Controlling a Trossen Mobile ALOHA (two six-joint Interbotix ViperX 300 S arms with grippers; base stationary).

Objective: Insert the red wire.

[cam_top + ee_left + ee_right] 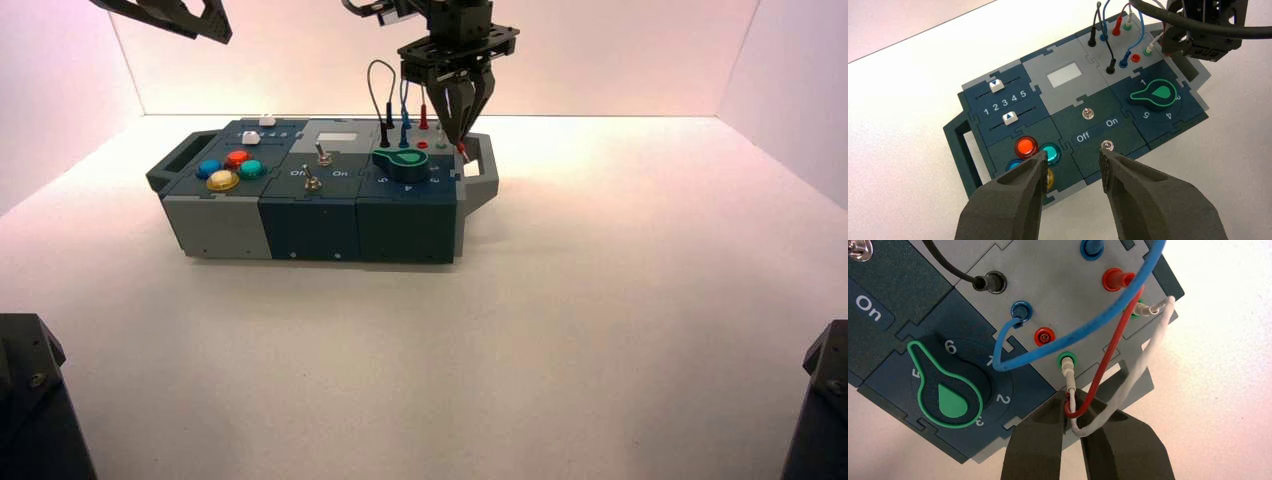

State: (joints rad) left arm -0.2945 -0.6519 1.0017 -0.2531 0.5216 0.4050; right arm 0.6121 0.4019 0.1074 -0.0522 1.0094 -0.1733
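The red wire (1108,352) runs from its one red plug (1117,279), seated in a back socket, down to my right gripper (1068,406). That gripper is shut on the wire's free end, just off the box's right edge beside the handle (482,170). A loop of the white wire (1148,355) passes in front of the fingers. An empty red socket (1044,336) lies between the blue and green ones. In the high view the right gripper (462,145) points down at the box's far right corner. My left gripper (1073,167) hangs open, high above the box's button end.
The box (300,225) stands mid-table, with a green knob (943,390), two toggle switches (1088,113), coloured buttons (1026,147) and two sliders (996,85). Blue (1088,337) and black (378,85) wires arch over the sockets. White walls enclose the table.
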